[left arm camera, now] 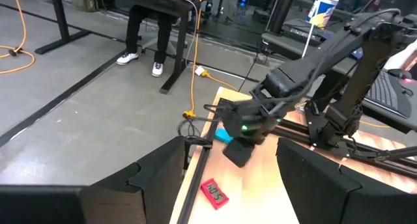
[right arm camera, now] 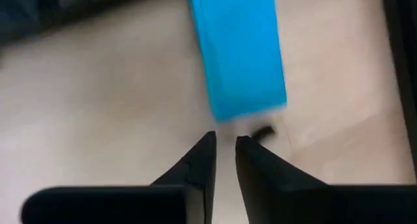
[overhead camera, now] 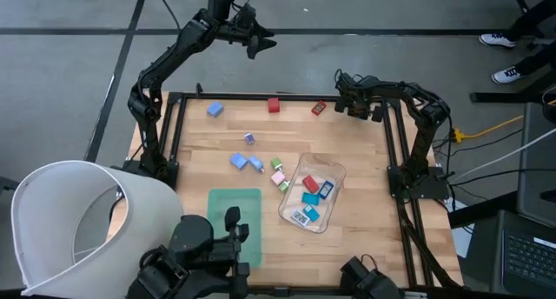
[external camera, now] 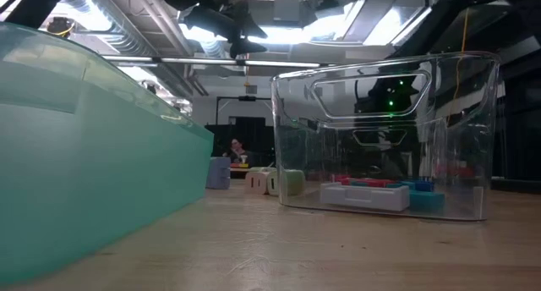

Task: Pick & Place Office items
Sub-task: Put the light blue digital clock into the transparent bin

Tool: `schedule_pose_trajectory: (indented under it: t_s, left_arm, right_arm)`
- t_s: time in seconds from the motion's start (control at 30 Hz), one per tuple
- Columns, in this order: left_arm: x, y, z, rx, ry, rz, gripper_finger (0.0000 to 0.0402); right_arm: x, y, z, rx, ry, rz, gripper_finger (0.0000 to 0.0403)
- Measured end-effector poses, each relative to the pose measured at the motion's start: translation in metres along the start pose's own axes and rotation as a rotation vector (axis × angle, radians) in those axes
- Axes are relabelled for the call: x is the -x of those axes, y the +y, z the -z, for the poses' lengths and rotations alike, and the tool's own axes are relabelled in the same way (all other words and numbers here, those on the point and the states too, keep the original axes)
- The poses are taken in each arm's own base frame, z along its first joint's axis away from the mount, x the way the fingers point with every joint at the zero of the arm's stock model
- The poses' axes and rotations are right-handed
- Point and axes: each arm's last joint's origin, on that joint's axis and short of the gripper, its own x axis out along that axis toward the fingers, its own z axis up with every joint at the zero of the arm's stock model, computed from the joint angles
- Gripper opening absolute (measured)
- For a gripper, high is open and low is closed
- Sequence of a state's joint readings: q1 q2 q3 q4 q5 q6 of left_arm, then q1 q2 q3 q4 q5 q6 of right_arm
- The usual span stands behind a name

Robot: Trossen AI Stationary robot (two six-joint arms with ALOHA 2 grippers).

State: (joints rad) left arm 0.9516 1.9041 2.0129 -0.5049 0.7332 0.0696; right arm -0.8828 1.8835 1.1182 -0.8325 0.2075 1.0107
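Right pincer [right arm camera: 225,146] — fingers nearly pressed together, gripping nothing — hovers beside a blue piece [right arm camera: 240,51].

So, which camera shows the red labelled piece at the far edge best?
The left wrist view: the red piece lies unobstructed, its label visible. The high view shows it only as a tiny spot. The low and right wrist views miss it.

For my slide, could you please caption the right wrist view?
Right gripper, fingers nearly together, just short of a blue piece lying on the wooden table.
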Motion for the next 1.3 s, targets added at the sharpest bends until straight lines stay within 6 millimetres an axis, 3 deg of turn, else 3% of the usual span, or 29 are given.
schedule_pose_trajectory:
  t_s: [0.13, 0.27, 0.37, 0.43, 0.57, 0.77, 0.93, 1.3]
  left_arm:
    - [0.0, 0.0, 0.0, -0.001, -0.001, -0.001, 0.0239]
    - [0.0, 0.0, -0.001, -0.006, -0.011, -0.001, 0.0239]
    - [0.0, 0.0, -0.001, -0.007, -0.011, -0.002, 0.0239]
    - [0.0, 0.0, -0.001, -0.007, -0.012, -0.001, 0.0239]
    - [0.0, -0.001, -0.001, -0.007, -0.011, 0.0, 0.0239]
    - [0.0, -0.001, -0.001, -0.008, -0.011, 0.0, 0.0239]
    - [0.0, 0.0, -0.001, -0.007, -0.011, -0.005, 0.0239]
    - [0.0, 0.0, -0.001, -0.013, -0.009, -0.005, 0.0239]
  right_arm:
    - [0.016, 0.007, 0.021, 0.05, 0.068, -0.082, 0.0054]
    - [0.052, 0.006, 0.035, 0.056, -0.032, -0.165, 0.0019]
    - [0.078, -0.005, 0.036, -0.006, -0.186, -0.183, 0.0005]
    - [0.085, -0.015, 0.028, -0.044, -0.244, -0.162, 0.0004]
    - [0.071, -0.026, 0.003, -0.096, -0.233, -0.083, 0.0003]
    - [0.041, -0.017, -0.024, -0.144, -0.208, -0.132, 0.0001]
    - [0.015, -0.009, -0.029, -0.144, -0.144, -0.105, 0.0001]
    - [0.013, -0.011, -0.043, -0.201, -0.208, -0.142, 0.0]
